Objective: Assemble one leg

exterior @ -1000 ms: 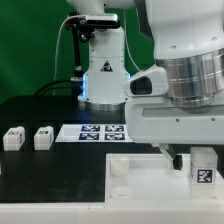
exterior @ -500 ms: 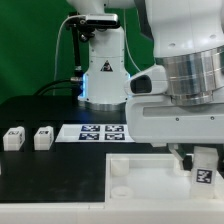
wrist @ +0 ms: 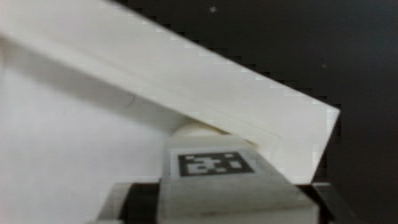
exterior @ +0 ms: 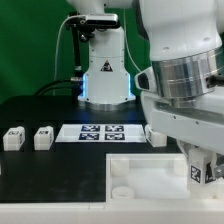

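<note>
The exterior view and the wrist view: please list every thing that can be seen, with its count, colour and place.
leg in the gripper: one, white with a black-and-white tag, over the tray-like piece near the exterior view's right edge; the wrist view shows it between the fingers at a corner of that piece.
loose legs: three in view, white, two side by side on the black table at the exterior view's left, one just right of the marker board.
large tray-like piece: one, white, rimmed, at the front of the table.
marker board: one, white with black tags, flat behind the tray-like piece.
table: one, black.
robot base: one, white, at the back.
gripper: one, shut on the leg.
</note>
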Controlling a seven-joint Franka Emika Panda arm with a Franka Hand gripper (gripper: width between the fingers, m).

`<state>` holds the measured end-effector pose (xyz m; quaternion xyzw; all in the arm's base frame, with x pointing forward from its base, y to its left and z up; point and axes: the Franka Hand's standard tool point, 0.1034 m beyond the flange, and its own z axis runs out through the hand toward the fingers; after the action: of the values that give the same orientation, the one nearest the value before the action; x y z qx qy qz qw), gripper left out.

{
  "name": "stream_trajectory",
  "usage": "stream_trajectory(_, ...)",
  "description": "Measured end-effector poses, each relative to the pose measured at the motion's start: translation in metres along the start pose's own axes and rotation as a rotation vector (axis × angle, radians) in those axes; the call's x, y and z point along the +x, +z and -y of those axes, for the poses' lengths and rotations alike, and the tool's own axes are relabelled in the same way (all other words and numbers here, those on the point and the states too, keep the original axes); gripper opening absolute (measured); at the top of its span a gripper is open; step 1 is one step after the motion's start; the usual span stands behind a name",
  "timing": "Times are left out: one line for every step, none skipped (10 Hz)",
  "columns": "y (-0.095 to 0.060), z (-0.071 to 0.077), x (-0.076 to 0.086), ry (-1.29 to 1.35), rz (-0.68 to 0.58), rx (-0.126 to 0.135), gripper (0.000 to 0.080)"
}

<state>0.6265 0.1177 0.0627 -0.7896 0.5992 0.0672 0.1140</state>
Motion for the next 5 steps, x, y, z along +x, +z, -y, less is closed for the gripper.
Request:
stream_trajectory(0.0003,0.0011,0.0002,0.136,0.025,0.007,0.0295)
stream_trajectory(0.0007,0.0019,-0.0004,0.262,0.044,0.014,0.0294)
stream_trajectory(0.0008,0.0026,-0.0004,0.396,0.060,0.019,0.0294)
stream_trajectory(0.0005,0.0029,-0.0001,0.490,0.066,0.018,0.0294)
stream_trajectory(0.0008,0.0027,-0.0001,0.563,0.066,0.017,0.0294)
